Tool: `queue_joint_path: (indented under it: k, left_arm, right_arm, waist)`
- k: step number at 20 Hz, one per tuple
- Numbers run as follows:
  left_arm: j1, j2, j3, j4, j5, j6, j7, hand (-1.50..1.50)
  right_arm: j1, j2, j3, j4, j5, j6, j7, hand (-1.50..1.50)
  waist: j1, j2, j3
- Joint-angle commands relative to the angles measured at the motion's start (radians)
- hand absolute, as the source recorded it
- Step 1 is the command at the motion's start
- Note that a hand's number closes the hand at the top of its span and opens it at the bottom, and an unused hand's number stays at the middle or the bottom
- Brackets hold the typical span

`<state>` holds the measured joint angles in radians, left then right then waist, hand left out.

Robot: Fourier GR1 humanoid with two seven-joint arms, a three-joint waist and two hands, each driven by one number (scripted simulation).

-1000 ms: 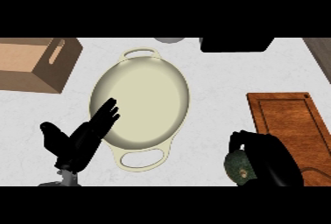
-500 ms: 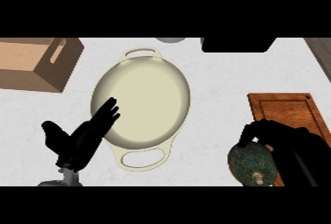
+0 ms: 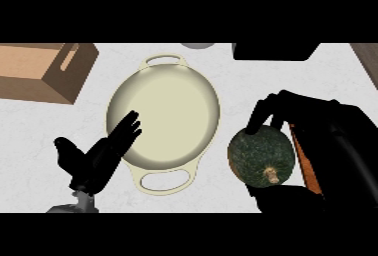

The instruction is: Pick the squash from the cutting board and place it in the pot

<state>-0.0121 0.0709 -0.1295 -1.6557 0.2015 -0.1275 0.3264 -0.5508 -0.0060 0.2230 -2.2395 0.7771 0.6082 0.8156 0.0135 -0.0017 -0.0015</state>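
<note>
A dark green round squash (image 3: 262,158) with a short tan stem is held above the counter, just right of the pot. My right hand (image 3: 314,125) is shut on it, fingers curled over its top and right side. The cream oval pot (image 3: 164,113) with two loop handles stands at the middle of the counter with nothing in it. A brown wooden cutting board (image 3: 308,170) lies at the right, mostly hidden behind my right hand and arm. My left hand (image 3: 100,157) rests open at the lower left, its fingertips over the pot's left rim.
A light wooden crate (image 3: 46,70) stands at the back left. A black object (image 3: 275,51) sits at the back edge right of centre, and a small grey round thing (image 3: 198,45) peeks in beside it.
My right hand has lifted the squash up and to the left, off the cutting board and towards the pot. The left hand has not moved.
</note>
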Motion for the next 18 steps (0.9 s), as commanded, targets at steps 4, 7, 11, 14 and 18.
queue_joint_path:
  k: [4,7,11,14,18]
  left_arm:
    - [-0.016,-0.010,-0.010,-0.005,-0.019,0.013,0.024,0.00]
    - [0.011,0.018,0.022,-0.033,0.013,-0.019,0.009,0.00]
    - [-0.015,0.014,0.035,0.049,0.009,-0.039,-0.033,0.00]
    - [-0.077,0.015,0.049,0.019,0.023,-0.014,0.051,0.00]
    - [-0.025,-0.018,-0.005,0.038,-0.026,-0.014,-0.019,0.00]
  right_arm:
    - [-0.340,0.006,-0.040,0.286,-0.165,-0.121,0.170,1.50]
    - [-0.395,0.006,-0.042,0.450,-0.103,-0.191,0.064,1.50]
    - [-0.467,0.006,-0.006,0.627,-0.131,-0.299,-0.014,1.50]
    - [-0.533,0.006,0.017,0.765,-0.133,-0.344,-0.058,1.50]
    - [-0.598,0.006,0.063,1.005,-0.164,-0.508,-0.158,1.50]
  waist:
    - [0.004,0.001,0.000]
    - [0.007,0.003,0.001]
    - [0.005,0.005,0.000]
    - [0.004,0.005,0.001]
    - [0.019,0.009,0.000]
